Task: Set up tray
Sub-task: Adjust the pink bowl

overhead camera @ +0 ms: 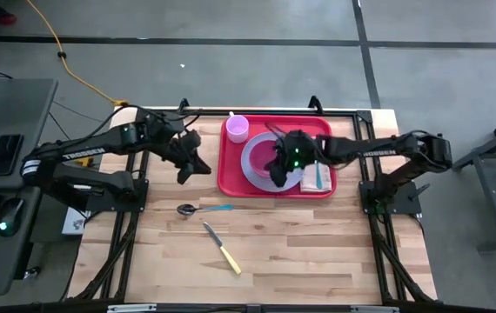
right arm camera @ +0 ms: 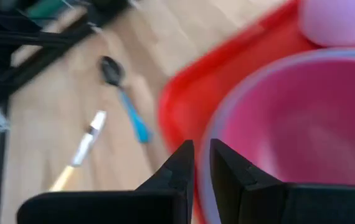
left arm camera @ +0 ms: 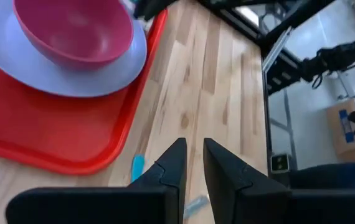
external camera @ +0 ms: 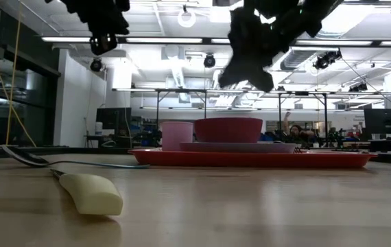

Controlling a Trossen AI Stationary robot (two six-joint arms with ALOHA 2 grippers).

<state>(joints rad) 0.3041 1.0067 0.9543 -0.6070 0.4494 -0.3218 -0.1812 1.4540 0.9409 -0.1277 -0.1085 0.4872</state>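
The red tray (overhead camera: 232,174) sits at the worktop's (overhead camera: 300,243) far side, carrying a lavender plate (overhead camera: 253,157) with a red bowl (external camera: 228,129), plus a pink cup (overhead camera: 237,128). The right pincer (overhead camera: 278,163) hangs over the bowl, the left pincer (overhead camera: 189,165) beside the tray, the right one nearly shut, the left one partly open and empty.

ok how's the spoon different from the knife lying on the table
The spoon has a dark bowl and a thin blue handle; the knife has a silver blade and a thicker pale yellow handle. The spoon lies roughly parallel to the tray edge and closer to it; the knife lies diagonally, farther away. Both rest flat on the table, off the tray.
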